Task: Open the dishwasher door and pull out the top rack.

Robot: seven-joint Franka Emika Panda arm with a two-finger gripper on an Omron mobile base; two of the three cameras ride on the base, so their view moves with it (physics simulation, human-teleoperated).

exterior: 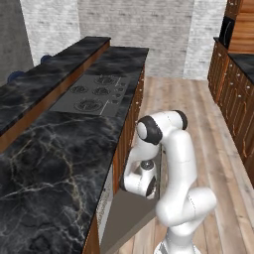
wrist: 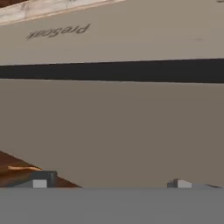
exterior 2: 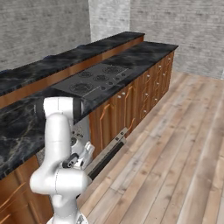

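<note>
dishwasher door is hanging partly open, tilted out from under the black marble counter toward the wood floor. in the right base view the door is showing its long dark handle slot and pale top edge, just right of the arm.

tool is sitting low against the door, close up on its face. hand view is showing the door panel as flat grey-brown, with a dark horizontal band running across it. above the band there is faint printed lettering, upside down in this view; it looks like "presoak" but is too blurred to be sure.

both finger tips are barely peeking up at the bottom, wide apart, nothing visible between them, so the tool is reading as spread and not holding anything.

in the left base view the wrist is hanging over the upper part of the door. cooktop is sitting further along the counter, and reddish cabinets are lining the front beyond the dishwasher.
</note>
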